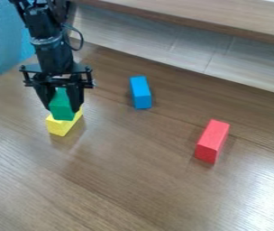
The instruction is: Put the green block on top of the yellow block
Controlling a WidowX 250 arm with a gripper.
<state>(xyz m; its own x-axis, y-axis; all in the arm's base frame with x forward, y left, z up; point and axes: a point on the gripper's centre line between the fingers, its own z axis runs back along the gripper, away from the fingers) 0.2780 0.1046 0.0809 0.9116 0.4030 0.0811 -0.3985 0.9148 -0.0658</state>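
As the tool [62, 109] hangs down | green block [61, 103] gripped between its fingers | yellow block [61, 127] just beneath

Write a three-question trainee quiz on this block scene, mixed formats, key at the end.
1. True or false: the green block is between the jaws.
2. Fill in: below the green block is the ___.
3. Of the blue block and the red block, which lies nearer the camera?

Key: 1. true; 2. yellow block; 3. red block
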